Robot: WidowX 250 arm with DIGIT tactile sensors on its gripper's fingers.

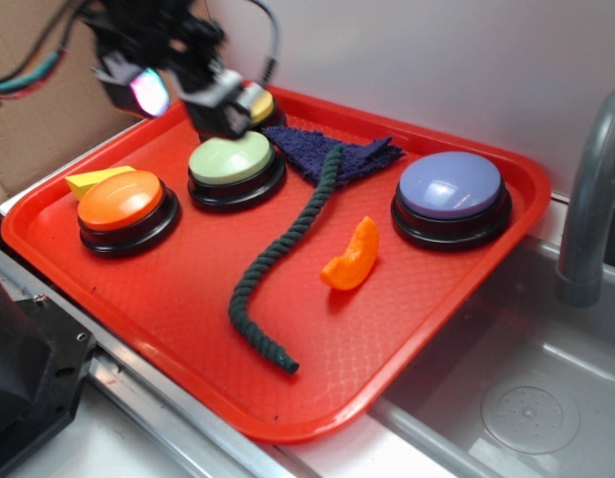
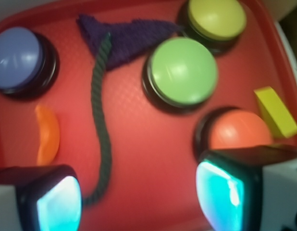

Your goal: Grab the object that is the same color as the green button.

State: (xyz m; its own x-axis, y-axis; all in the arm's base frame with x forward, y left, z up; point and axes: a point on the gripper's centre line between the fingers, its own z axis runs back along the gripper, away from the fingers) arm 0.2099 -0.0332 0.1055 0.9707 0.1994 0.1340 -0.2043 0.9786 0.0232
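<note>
Jaws [image 2: 139,192] spread, poised above green button [image 1: 231,157].

The tray [image 1: 407,349] is bright red with a fine diamond texture. The rope [image 1: 278,259] is dark green with a twisted pattern. The green button [image 1: 231,157] has a pale green dome on a black base. The other buttons also sit on black bases: the orange button [image 1: 121,199], the yellow button [image 2: 216,17] and the lavender-blue button [image 1: 451,185]. The cloth [image 1: 359,157] is dark blue and nubbly. The wedge [image 1: 354,256] is orange, the block [image 2: 276,111] yellow. The gripper [image 2: 139,197] has black fingers with glowing cyan pads [image 2: 58,204].
</note>
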